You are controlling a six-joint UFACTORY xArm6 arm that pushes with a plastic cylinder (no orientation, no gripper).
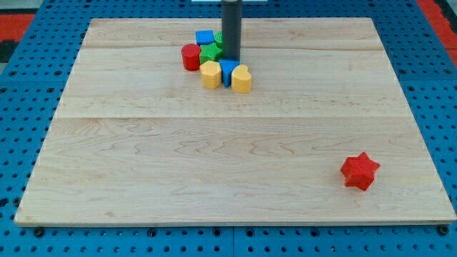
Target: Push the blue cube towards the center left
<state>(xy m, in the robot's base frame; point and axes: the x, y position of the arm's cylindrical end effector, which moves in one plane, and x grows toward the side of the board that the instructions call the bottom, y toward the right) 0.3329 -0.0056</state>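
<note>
my tip [231,58] sits down in the block cluster, upper centre of frame, on the wooden board [214,164].
rod is bare, no jaws to open or close; its end is touching/just beside the green block [211,52] & right above a blue block [228,71] wedged btwn a yellow block [210,73] & a yellow heart-ish block [241,79]. blue cube [205,38] at cluster's top, red cylinder [190,56] on its left. red star [359,171] well apart, lower right. no readable writing or labels anywhere.
</note>
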